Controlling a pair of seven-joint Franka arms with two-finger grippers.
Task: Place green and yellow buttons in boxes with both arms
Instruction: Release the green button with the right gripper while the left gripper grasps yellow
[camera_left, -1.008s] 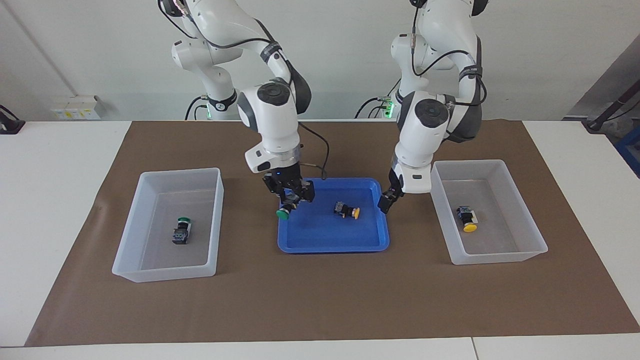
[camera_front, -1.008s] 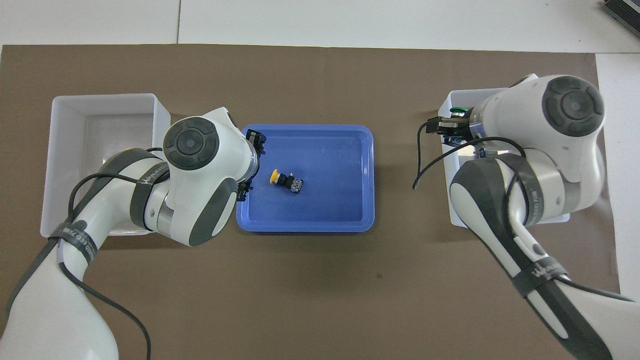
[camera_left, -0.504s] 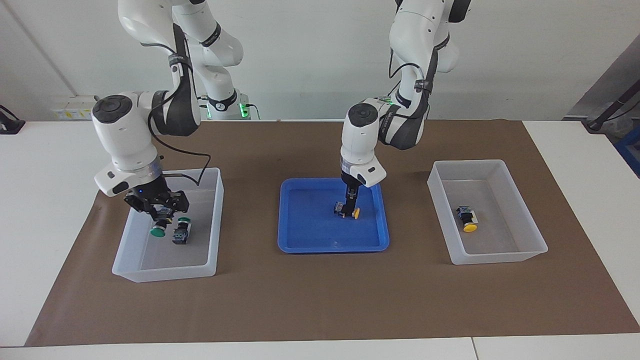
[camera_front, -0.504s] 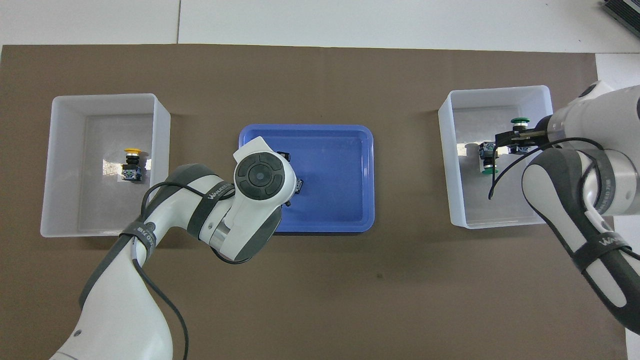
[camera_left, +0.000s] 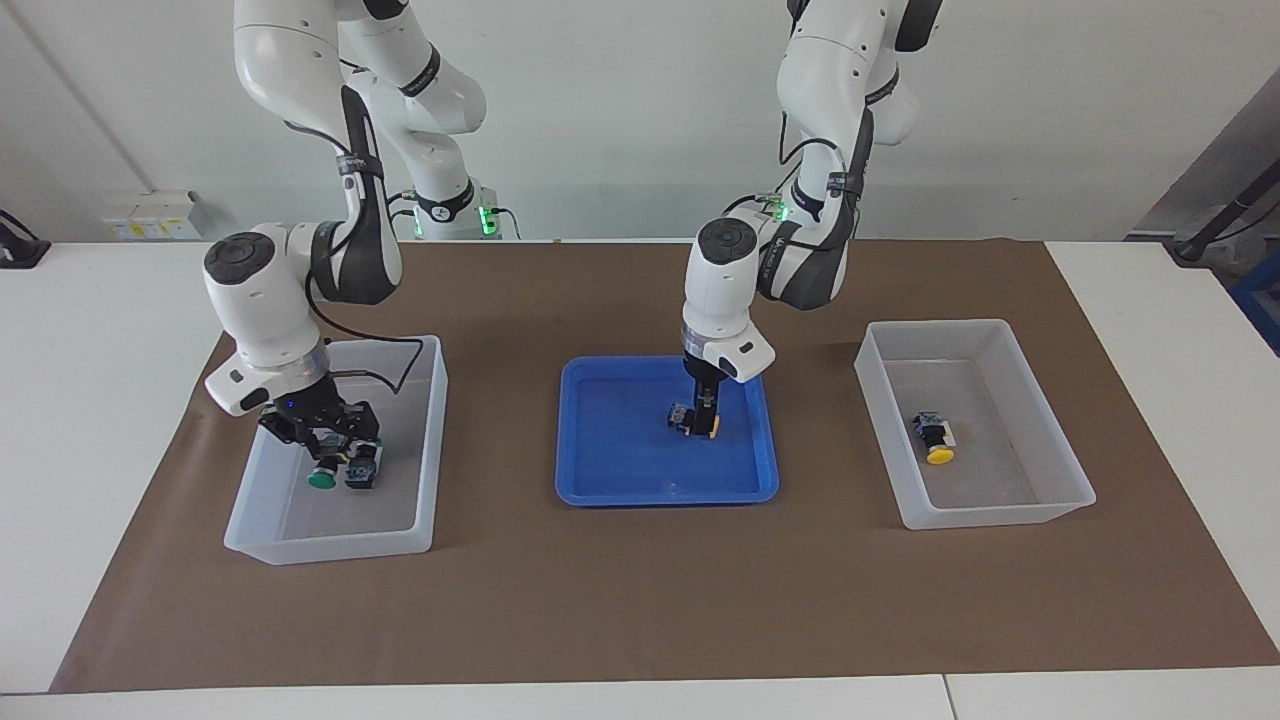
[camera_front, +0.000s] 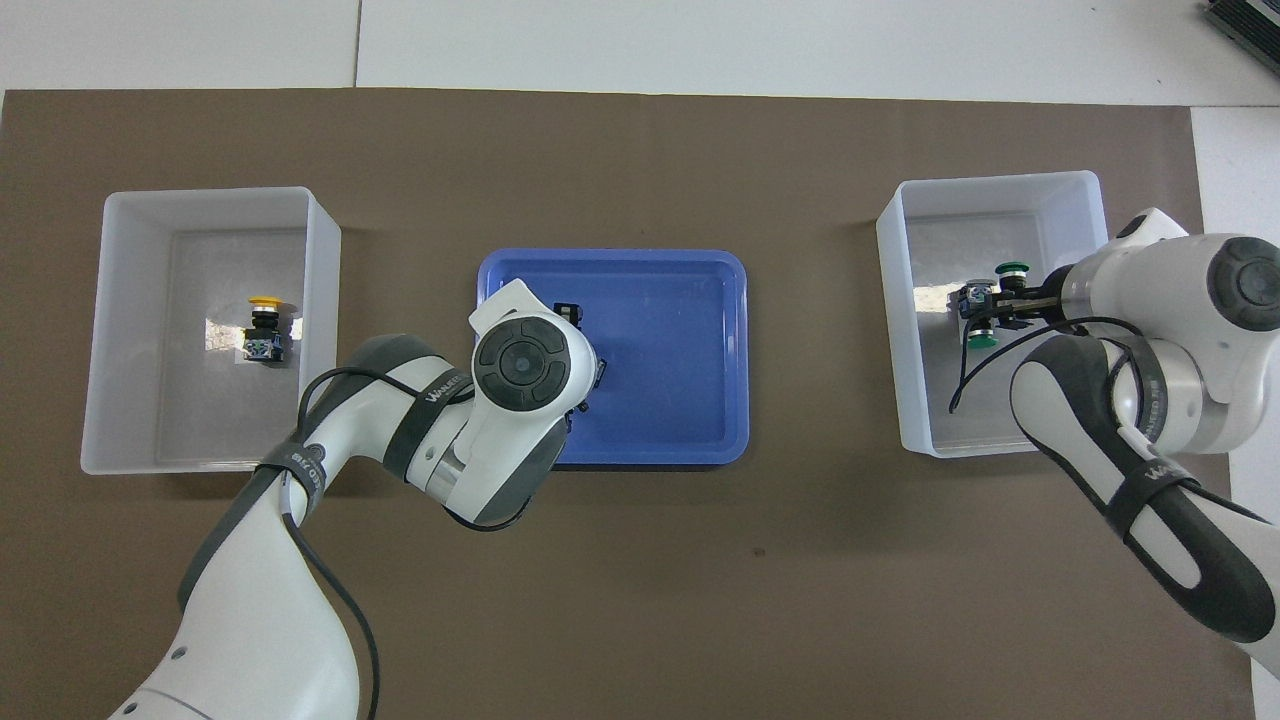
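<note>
Glossy blue plastic tray (camera_left: 640, 480), translucent plastic boxes (camera_left: 430, 440), matt brown paper mat (camera_left: 650, 600)

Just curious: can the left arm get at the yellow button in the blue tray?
Probably yes: its tool hangs right at the yellow button in the blue tray, with nothing between them.

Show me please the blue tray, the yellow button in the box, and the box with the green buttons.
blue tray (camera_left: 620, 470): facing view, bare floor.
yellow button in the box (camera_left: 939, 456): facing view, yellow cap.
box with the green buttons (camera_front: 990, 190): overhead view, wall farthest from the robots.
</note>
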